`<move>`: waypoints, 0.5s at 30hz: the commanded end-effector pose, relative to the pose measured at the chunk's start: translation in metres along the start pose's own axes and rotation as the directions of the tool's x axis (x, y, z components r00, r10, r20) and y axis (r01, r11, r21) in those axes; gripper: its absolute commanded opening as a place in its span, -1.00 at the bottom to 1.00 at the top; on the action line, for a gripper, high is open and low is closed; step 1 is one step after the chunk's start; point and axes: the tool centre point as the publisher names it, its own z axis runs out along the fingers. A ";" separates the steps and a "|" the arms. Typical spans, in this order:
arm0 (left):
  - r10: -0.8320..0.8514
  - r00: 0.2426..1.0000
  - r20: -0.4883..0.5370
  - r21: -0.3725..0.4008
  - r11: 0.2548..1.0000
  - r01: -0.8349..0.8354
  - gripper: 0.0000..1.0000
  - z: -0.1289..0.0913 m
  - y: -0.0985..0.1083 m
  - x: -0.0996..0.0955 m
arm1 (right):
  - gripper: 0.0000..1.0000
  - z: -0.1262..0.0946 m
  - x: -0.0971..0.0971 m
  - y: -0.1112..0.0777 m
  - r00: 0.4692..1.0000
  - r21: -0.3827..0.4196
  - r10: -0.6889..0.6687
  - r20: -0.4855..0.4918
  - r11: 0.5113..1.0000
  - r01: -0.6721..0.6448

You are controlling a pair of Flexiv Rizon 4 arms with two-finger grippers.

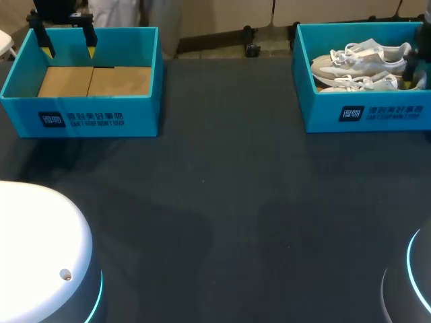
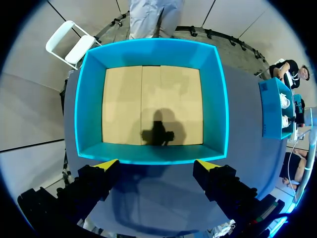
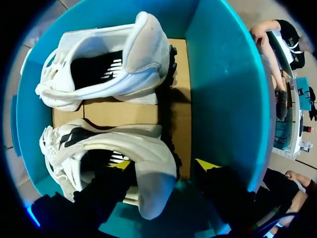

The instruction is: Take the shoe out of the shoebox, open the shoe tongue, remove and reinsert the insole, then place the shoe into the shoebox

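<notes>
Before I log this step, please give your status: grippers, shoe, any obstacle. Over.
Left gripper open over empty shoebox. Right gripper open, astride heel of one shoe in full shoebox. Second shoe lies beside it.

- Left gripper [image 2: 157, 166] points straight down, its yellow-tipped fingers spread wide apart
- Right gripper [image 3: 164, 166] points down as well, fingers parted wide

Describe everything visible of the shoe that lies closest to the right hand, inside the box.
This shoe is a white laced sneaker, fabric-like, with greyish heel and dark inside. It sits on the cardboard floor of the blue shoebox, beside the other shoe, toes the same way. The right hand is open astride its heel side: one finger in the opening, one outside by the box wall.
</notes>
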 end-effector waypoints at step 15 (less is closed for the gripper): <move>0.000 1.000 0.000 0.000 1.000 0.000 1.00 0.000 0.000 0.000 | -0.14 0.027 0.004 0.002 0.999 0.047 0.024 -0.042 0.999 -0.022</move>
